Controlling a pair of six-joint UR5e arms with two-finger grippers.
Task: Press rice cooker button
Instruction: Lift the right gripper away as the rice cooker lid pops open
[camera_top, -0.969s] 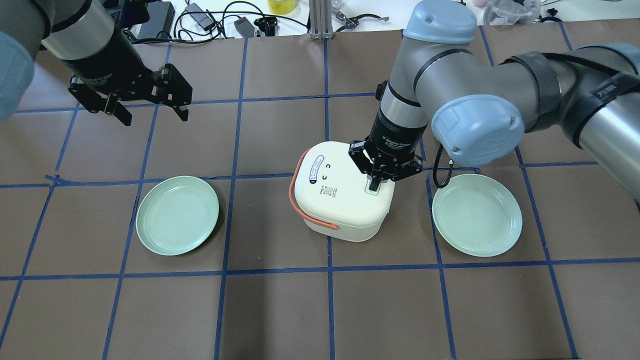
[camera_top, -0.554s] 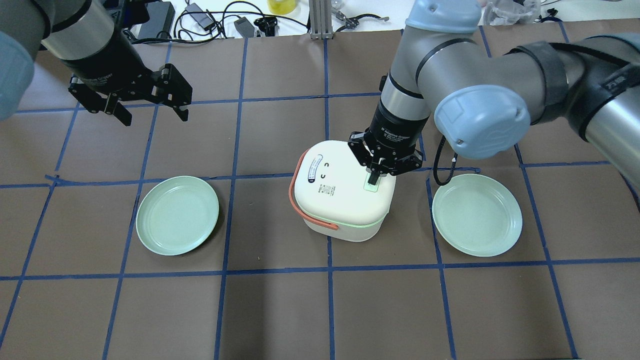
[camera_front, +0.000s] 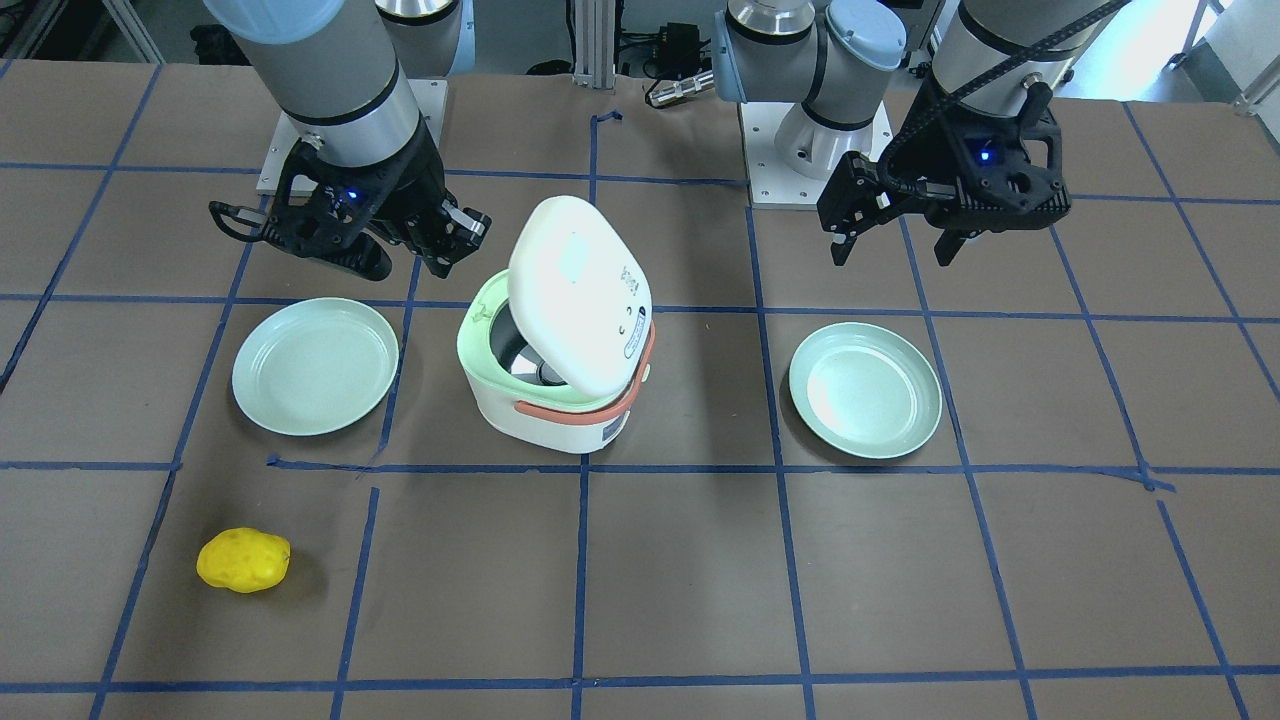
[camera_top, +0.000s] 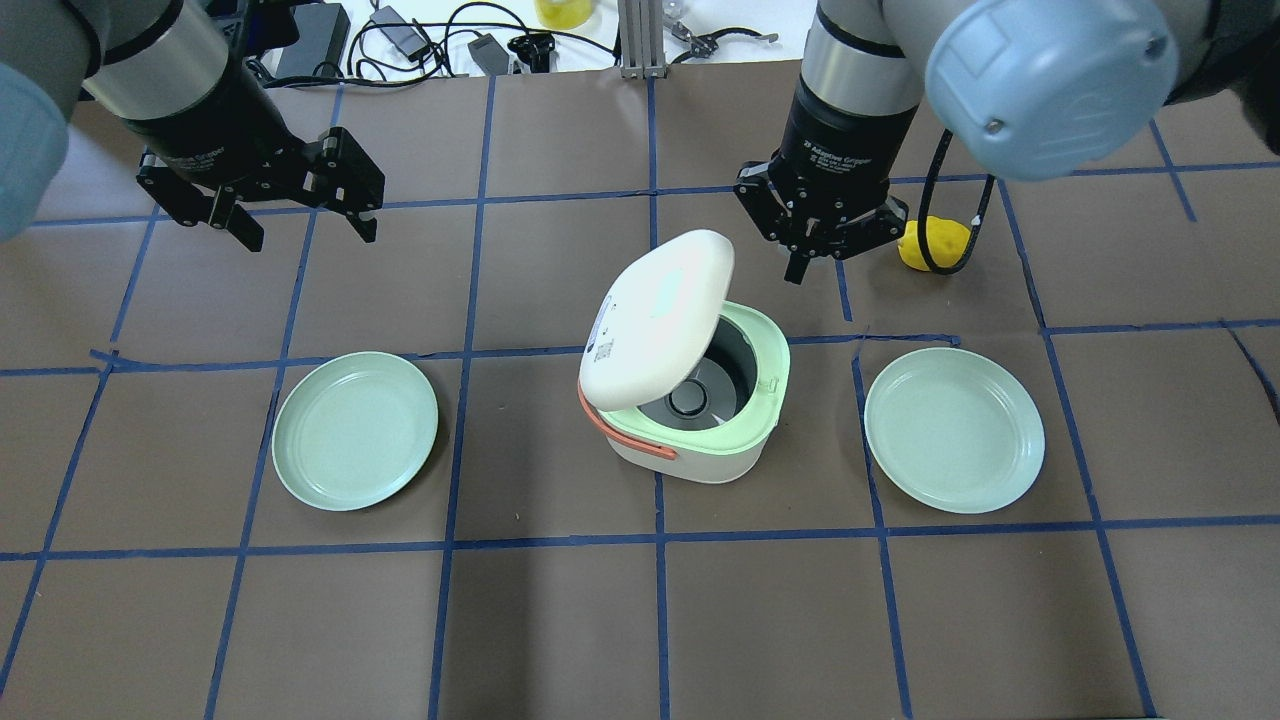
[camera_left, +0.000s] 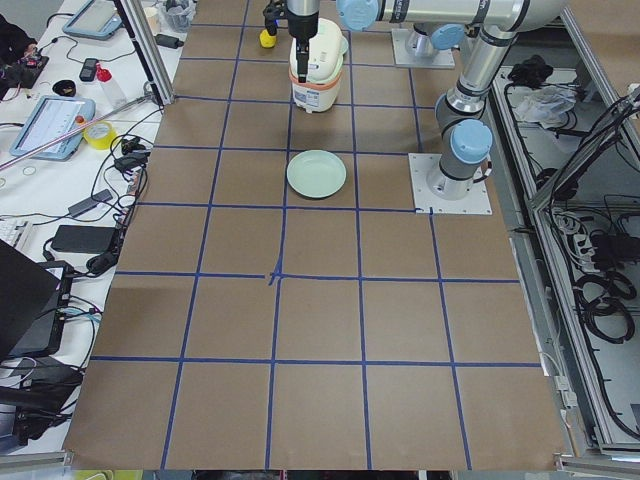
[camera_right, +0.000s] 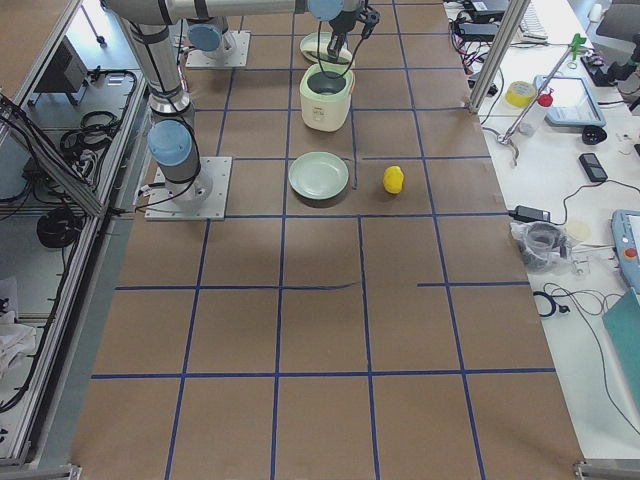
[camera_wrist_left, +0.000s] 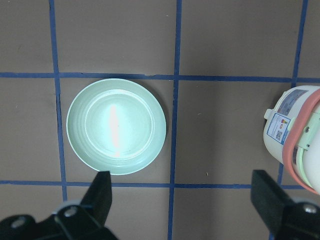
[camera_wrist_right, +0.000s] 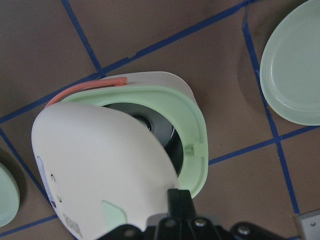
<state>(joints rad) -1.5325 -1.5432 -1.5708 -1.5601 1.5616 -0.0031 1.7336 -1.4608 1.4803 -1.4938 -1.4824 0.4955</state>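
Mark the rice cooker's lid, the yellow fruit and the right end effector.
rice cooker's lid (camera_top: 660, 315): overhead view, middle of its white outer surface.
yellow fruit (camera_front: 243, 560): front-facing view, its middle.
right end effector (camera_top: 796, 268): overhead view, tips of its closed fingers.

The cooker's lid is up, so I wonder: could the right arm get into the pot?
Probably yes: the lid leans toward the robot's left, the grey pot lies open from above, and the right gripper hovers close by, nothing between.

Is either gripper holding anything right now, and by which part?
Nothing. The right gripper is shut and empty; the left gripper is open and empty.
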